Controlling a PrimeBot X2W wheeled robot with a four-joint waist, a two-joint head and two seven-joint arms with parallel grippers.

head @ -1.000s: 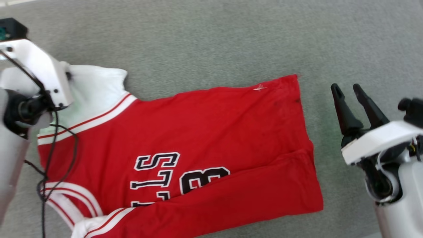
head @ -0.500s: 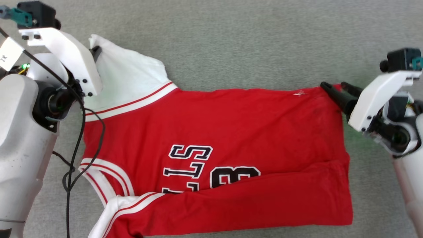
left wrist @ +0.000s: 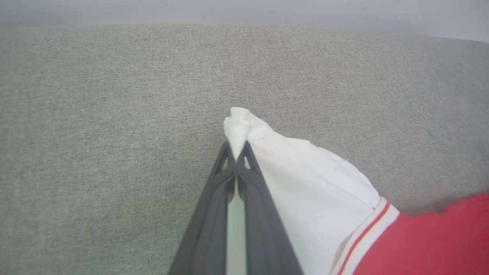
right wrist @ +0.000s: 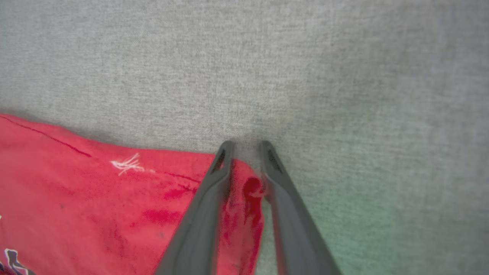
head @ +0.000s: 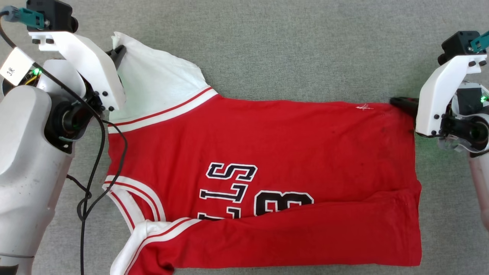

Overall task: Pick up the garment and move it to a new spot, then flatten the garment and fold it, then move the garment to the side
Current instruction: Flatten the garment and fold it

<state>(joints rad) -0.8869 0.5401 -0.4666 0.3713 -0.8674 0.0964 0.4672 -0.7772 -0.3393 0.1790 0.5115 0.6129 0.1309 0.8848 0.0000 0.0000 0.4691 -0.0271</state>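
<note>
The garment [head: 267, 152], a red jersey with white sleeves and black lettering, lies spread on a grey cloth surface, its near long edge folded over. My left gripper [head: 119, 51] is shut on the tip of the far white sleeve [left wrist: 305, 183]. The left wrist view shows its fingertips [left wrist: 236, 147] pinching the white cloth. My right gripper [head: 395, 101] is at the far right hem corner. In the right wrist view its fingers [right wrist: 245, 144] straddle that bunched red corner [right wrist: 250, 191], narrowed but with a gap between the tips.
The grey fabric surface [head: 286, 46] stretches beyond the garment on the far side and to both sides. A black cable [head: 95, 172] hangs from my left arm, beside the jersey's collar end.
The head camera has shifted. My right gripper came from beside the garment onto its far hem corner and its jaws narrowed around it. My left gripper stays shut on the sleeve.
</note>
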